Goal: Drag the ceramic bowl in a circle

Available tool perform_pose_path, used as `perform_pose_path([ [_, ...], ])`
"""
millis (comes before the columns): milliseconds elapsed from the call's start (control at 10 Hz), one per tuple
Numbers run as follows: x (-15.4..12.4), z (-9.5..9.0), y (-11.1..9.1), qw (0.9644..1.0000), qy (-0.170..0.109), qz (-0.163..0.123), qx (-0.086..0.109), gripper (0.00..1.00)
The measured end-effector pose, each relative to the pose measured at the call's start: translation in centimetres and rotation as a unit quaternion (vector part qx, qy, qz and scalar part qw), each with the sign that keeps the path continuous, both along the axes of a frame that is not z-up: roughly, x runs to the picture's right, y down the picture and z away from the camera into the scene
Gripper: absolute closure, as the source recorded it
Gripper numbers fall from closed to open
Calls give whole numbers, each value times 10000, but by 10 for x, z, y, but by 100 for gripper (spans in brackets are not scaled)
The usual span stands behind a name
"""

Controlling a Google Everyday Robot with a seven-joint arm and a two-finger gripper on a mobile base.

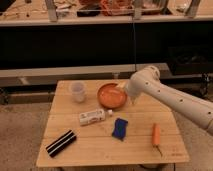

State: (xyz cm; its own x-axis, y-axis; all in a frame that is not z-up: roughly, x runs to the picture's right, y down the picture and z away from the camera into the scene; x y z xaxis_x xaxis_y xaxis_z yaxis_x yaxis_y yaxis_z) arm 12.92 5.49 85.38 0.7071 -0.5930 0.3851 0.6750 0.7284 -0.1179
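Note:
The ceramic bowl (109, 95) is round, shallow and orange. It sits upright on the wooden table (100, 150), at the back centre. My gripper (124, 90) is above the bowl's right rim, at the end of the white arm (170, 100) that reaches in from the right. The arm's wrist hides the gap between the gripper and the rim.
A small translucent white cup (77, 91) stands left of the bowl. A white bottle (93, 117) lies in front of the bowl, with a blue sponge (119, 128) beside it. An orange carrot (156, 135) lies front right and a black striped object (61, 143) front left. Dark shelving stands behind the table.

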Motion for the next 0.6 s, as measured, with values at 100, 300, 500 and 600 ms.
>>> perform_pose_path([
  [100,1,6,2,10000,-31,3,-8,20],
  [300,-1,11,3,9999,-99,-10,-19,20],
  [500,1,21,8,9998,-168,-10,-65,20],
  [600,2,28,13,9998,-194,-4,-93,20],
])
